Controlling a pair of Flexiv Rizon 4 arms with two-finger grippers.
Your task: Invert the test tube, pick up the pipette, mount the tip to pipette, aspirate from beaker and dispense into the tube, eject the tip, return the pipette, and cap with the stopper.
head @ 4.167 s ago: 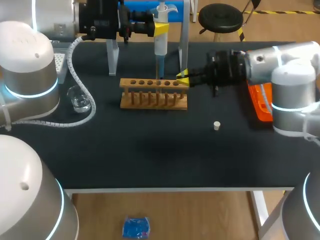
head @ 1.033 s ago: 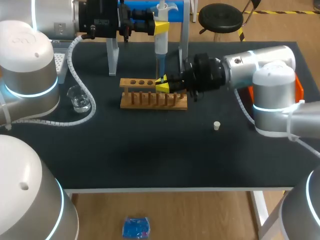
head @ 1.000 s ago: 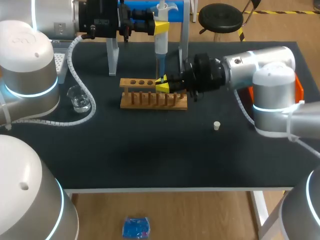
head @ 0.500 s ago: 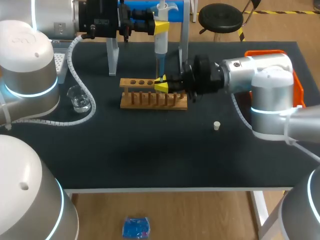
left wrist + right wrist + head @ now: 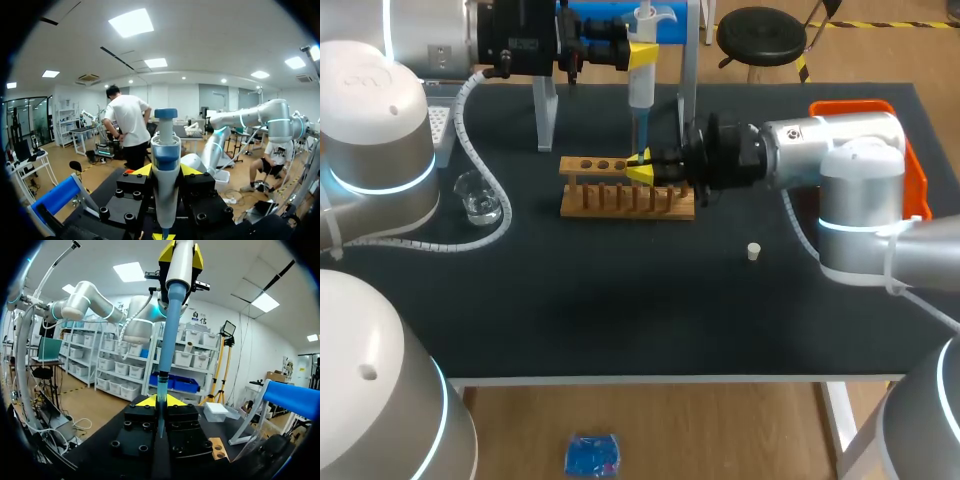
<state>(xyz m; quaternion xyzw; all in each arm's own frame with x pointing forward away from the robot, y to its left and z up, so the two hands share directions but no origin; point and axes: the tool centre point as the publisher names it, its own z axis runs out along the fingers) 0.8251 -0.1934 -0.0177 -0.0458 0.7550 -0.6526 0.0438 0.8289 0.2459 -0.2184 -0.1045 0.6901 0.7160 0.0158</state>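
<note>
- Holding the white-and-blue plastic pipette (image 5: 641, 85) upright above the wooden test-tube rack (image 5: 626, 200), my left tool (image 5: 642, 55) is clamped on its body.
- My right tool (image 5: 640, 172), well above the rack's top, pinches the pipette's thin lower end.
- The small white stopper (image 5: 753, 251) lies on the dark counter (image 5: 620, 300), well apart from the rack.
- The clear glass beaker (image 5: 477, 197) stands to the rack's left.

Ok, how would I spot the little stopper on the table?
Find the wooden rack in the middle of the dark table. The stopper sits alone just past the rack's right end, nearer the front edge. It is the only tiny, pale, stubby thing there.
</note>
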